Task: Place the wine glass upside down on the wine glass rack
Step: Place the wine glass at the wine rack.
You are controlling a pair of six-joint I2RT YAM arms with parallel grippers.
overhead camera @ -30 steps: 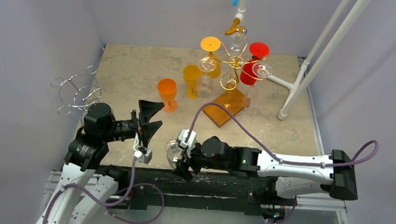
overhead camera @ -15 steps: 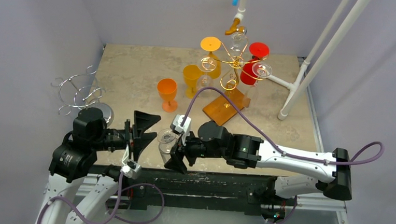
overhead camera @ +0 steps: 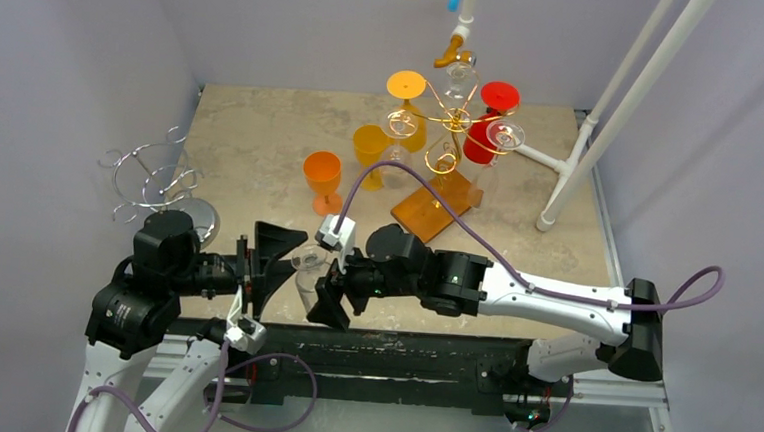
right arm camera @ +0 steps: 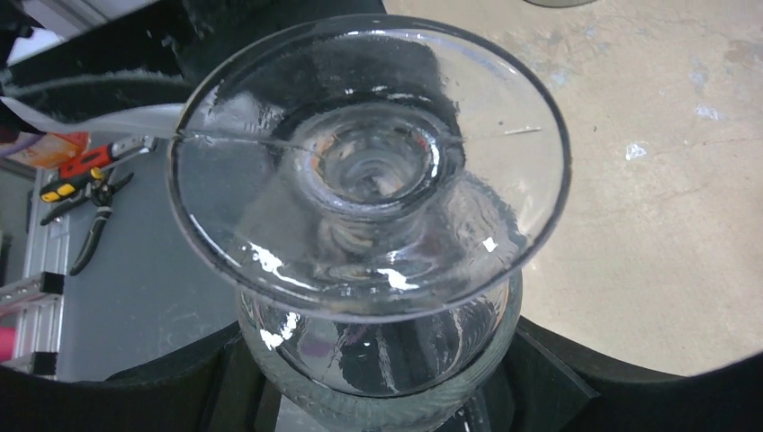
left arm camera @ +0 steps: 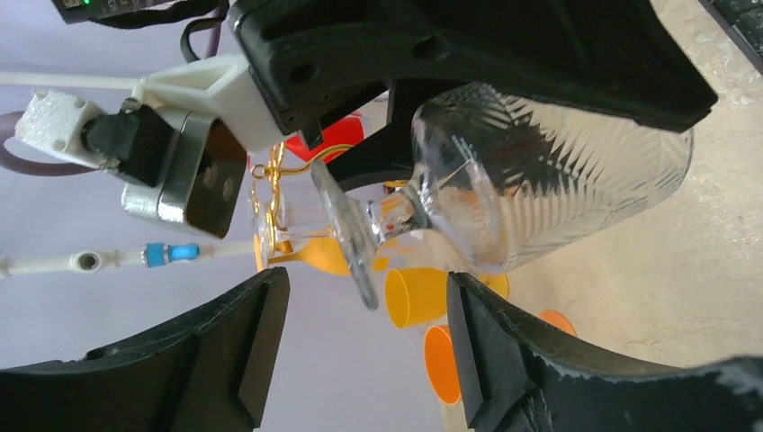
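Observation:
My right gripper (overhead camera: 330,295) is shut on the bowl of a clear cut-pattern wine glass (overhead camera: 309,270), held in the air over the table's near edge. In the right wrist view the wine glass (right arm camera: 369,162) shows its round foot toward the camera, and the right gripper (right arm camera: 378,391) clamps the bowl behind it. My left gripper (overhead camera: 277,260) faces it from the left, open. In the left wrist view the rim of the glass's foot (left arm camera: 349,236) hangs just at the gap between the left fingers (left arm camera: 490,351), touching neither. The gold wine glass rack (overhead camera: 454,120) stands at the back.
Clear, yellow and red glasses hang on the gold rack, whose wooden base (overhead camera: 434,207) sits mid-table. An orange glass (overhead camera: 322,177) and a yellow glass (overhead camera: 369,150) stand upright to the left of it. A silver wire rack (overhead camera: 150,177) is at the left edge. White pipes (overhead camera: 604,119) rise at right.
The right arm has carried the glass left and up, toward the left gripper. The left arm has drawn back and turned to face it, and its jaws have narrowed somewhat.

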